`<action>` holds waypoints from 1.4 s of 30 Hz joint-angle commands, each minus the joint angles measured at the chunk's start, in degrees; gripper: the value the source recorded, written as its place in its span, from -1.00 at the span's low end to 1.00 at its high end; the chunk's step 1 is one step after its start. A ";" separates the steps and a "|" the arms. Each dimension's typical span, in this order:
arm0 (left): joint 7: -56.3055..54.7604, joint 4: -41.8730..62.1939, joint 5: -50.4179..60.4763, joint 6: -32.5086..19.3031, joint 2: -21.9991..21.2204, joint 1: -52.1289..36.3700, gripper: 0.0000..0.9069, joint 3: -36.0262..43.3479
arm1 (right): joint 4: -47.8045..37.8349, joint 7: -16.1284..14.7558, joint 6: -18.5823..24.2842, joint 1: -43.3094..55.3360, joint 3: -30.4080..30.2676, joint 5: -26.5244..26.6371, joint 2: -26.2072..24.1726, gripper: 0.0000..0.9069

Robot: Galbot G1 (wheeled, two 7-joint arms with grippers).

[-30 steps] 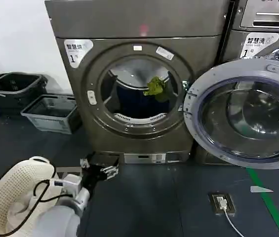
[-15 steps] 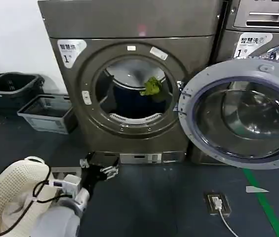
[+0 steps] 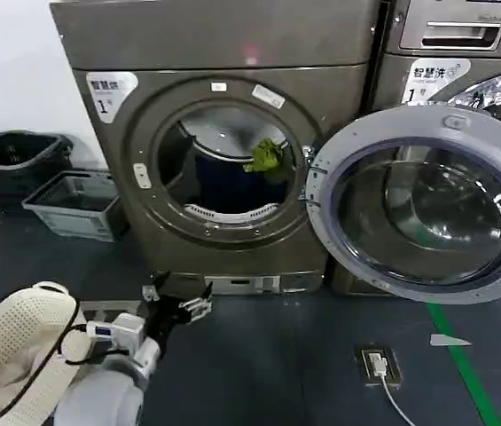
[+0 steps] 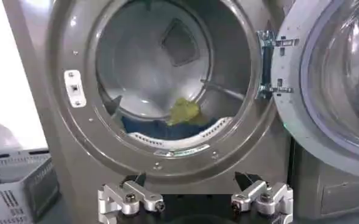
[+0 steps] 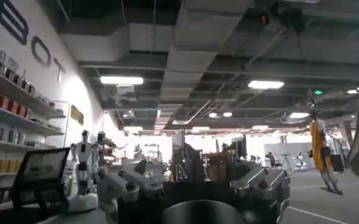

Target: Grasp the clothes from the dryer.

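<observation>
The dryer (image 3: 99, 44) stands before me, bronze-grey, its round door (image 3: 418, 204) swung open to the right. The clothes (image 3: 266, 158), a small yellow-green piece, lie inside the drum at the right of the mouth. In the left wrist view the clothes (image 4: 184, 111) rest low in the drum, above the perforated lip. My left gripper (image 3: 176, 304) hovers low over the floor in front of the dryer's base, well short of the porthole. It is open, and nothing sits between the two fingers of the left gripper (image 4: 191, 182). My right gripper (image 5: 194, 182) points into the room, open and holding nothing.
A black basket (image 3: 11, 155) and a grey crate (image 3: 73, 204) stand on the floor left of the dryer. A white mesh basket (image 3: 11, 355) sits by my left arm. A second machine (image 3: 463, 35) with a silver drawer panel stands at the right. A floor socket (image 3: 376, 364) with a cable lies at the front right.
The dryer, door and baskets have slid leftward in the head view. My left gripper stays open at the same low spot before the dryer's base.
</observation>
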 commanded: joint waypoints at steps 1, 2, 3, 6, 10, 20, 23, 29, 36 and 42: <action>-0.19 0.17 -0.06 2.81 0.03 -0.02 1.00 0.06 | 0.04 0.11 0.03 0.16 0.00 0.03 -0.06 1.00; -0.35 0.18 -0.10 2.81 0.02 -0.01 1.00 0.08 | 0.06 0.08 0.02 0.10 -0.06 0.01 0.00 1.00; -0.42 0.21 -0.10 2.81 -0.02 0.05 1.00 0.06 | 0.01 0.10 0.04 0.09 -0.10 0.00 0.03 1.00; -0.63 0.29 -0.26 2.81 -0.17 0.14 1.00 0.07 | -0.12 0.11 0.06 0.10 -0.05 0.00 0.02 1.00; -0.76 0.35 -0.31 2.81 -0.27 -0.05 1.00 0.20 | -0.35 -0.01 0.11 -0.08 0.06 0.02 0.13 1.00; -0.83 1.00 -0.43 2.81 -0.37 -0.35 1.00 0.25 | -0.48 0.09 0.21 0.06 -0.05 -0.07 0.33 1.00; -0.88 0.91 -0.47 2.81 -0.49 -0.42 1.00 0.25 | -0.32 0.10 0.21 0.17 -0.16 -0.14 0.44 1.00; -1.37 1.10 -0.03 2.81 -0.55 -0.51 1.00 0.34 | -0.03 1.10 1.54 0.38 -0.93 -0.07 0.69 1.00; -1.95 0.91 -0.18 2.81 -0.89 -0.17 1.00 0.37 | 0.11 1.13 2.97 0.55 -1.37 0.32 0.87 1.00; -2.35 0.78 -0.26 2.81 -1.04 0.04 1.00 0.32 | 0.11 1.16 3.37 0.40 -1.41 1.31 0.99 1.00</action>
